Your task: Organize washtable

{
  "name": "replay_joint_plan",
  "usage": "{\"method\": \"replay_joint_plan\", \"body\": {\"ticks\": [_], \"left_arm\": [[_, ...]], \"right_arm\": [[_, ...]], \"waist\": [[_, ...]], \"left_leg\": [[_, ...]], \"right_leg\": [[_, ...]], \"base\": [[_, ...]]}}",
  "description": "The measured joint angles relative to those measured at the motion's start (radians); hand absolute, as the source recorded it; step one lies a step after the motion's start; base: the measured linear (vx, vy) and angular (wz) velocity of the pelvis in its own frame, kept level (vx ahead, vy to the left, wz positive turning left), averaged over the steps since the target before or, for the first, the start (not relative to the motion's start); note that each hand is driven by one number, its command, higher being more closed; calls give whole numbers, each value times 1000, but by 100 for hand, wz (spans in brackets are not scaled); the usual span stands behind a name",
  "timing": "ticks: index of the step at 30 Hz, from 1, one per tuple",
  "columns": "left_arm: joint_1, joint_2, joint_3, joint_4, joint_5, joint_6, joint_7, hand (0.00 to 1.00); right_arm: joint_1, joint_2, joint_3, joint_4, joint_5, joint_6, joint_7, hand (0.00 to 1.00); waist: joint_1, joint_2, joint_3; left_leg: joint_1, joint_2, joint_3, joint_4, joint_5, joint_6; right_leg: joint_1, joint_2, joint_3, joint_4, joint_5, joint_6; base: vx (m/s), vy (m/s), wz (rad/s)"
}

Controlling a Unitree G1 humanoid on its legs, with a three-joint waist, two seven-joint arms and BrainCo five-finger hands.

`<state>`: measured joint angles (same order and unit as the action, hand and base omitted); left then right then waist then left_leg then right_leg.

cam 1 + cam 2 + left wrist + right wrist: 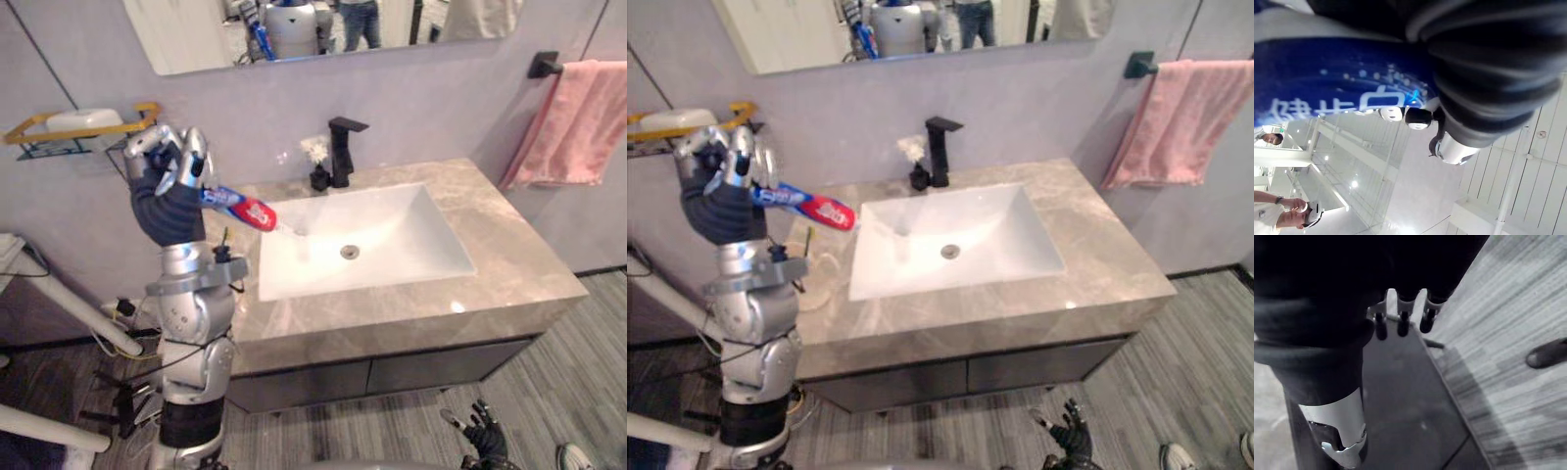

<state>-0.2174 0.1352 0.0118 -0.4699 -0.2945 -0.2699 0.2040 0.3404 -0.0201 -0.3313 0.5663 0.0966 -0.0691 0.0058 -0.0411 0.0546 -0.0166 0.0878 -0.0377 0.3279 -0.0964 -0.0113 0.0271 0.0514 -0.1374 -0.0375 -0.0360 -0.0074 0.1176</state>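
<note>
While clenched by its blue end in the left hand (pixel 165 188) at frame left, held above the left edge of the counter (pixel 509 264): toothpaste tube (pixel 240 208), long axis slanting down-right, cap toward the sink (pixel 392 220). Hanging slack-fingered at bottom right, well apart: right hand (pixel 482 433).

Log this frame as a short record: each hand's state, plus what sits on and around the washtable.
left hand: raised at the washtable's left side, curled round a toothpaste tube
right hand: low near the floor, fingers relaxed, holding nothing
counter: white sink, black faucet, small flower vase beside the faucet
wall: pink towel at right, yellow shelf at left
</note>
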Motion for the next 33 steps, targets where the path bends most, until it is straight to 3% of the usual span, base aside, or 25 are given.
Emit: {"method": "replay_joint_plan", "body": {"ticks": [5, 14, 33], "left_arm": [[-10, 51, 51, 31, 33, 0, 37, 100], [-41, 68, 119, 54, 63, 5, 82, 100], [-39, 66, 158, 179, 62, 28, 88, 100]], "right_arm": [[-2, -14, 37, 58, -22, 2, 2, 0], [-26, -31, 76, 125, -32, 2, 19, 0], [-29, -60, 114, 162, -68, 2, 19, 0]], "waist": [[1, -7, -2], [4, -34, -3], [7, -53, -5]], "left_leg": [[0, -5, -26, 0, 3, 4], [3, -7, -43, 0, 7, 7], [2, -7, -54, 0, 9, 4]], "right_leg": [[18, -5, -28, -13, 0, 0], [33, -7, -47, -19, -1, -1], [37, -7, -59, -17, -2, -3]], "base": [[6, -12, 15], [-5, -10, 5], [-6, -4, 1]]}}
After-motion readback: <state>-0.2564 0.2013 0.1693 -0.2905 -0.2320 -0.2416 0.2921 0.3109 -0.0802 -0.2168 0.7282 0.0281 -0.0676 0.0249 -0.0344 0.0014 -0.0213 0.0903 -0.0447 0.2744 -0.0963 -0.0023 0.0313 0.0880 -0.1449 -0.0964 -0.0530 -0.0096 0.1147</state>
